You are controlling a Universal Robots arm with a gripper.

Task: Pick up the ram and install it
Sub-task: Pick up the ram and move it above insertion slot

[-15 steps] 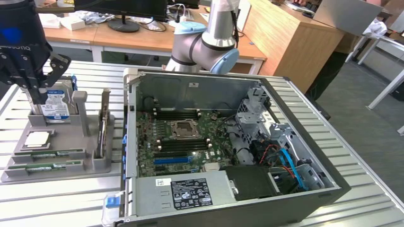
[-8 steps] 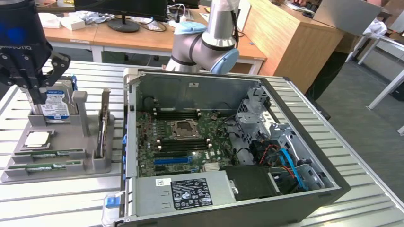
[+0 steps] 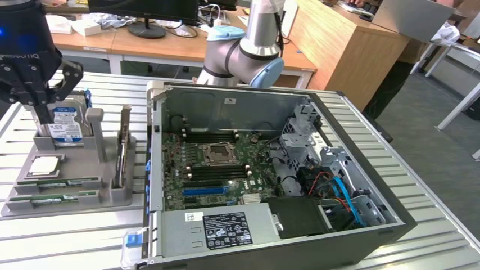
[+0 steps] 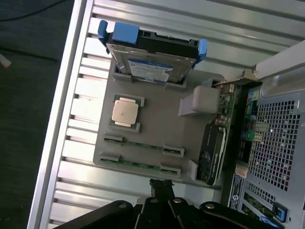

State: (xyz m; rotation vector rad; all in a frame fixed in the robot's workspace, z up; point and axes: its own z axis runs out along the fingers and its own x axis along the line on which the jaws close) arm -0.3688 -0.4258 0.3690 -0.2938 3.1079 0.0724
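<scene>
Two green ram sticks (image 3: 58, 183) stand side by side in holders at the near end of a grey tray (image 3: 82, 163); the wrist view shows the same ram sticks (image 4: 143, 144) standing on their long edges in the holders. My black gripper (image 3: 45, 117) hangs above the tray's far end, in front of the hard drive, well above the sticks. Its fingers (image 4: 161, 183) are shut together with nothing between them. The open computer case (image 3: 277, 169) stands at the exterior view's right of the tray, motherboard facing up.
On the tray also stand a silver-and-blue hard drive (image 3: 67, 121), a CPU chip (image 3: 45, 164) and an upright expansion card (image 3: 122, 146). Black memory slots (image 3: 217, 135) flank the CPU socket (image 3: 217, 153). The arm's base (image 3: 240, 56) is behind the case. The slatted table (image 3: 75, 236) has open room in front.
</scene>
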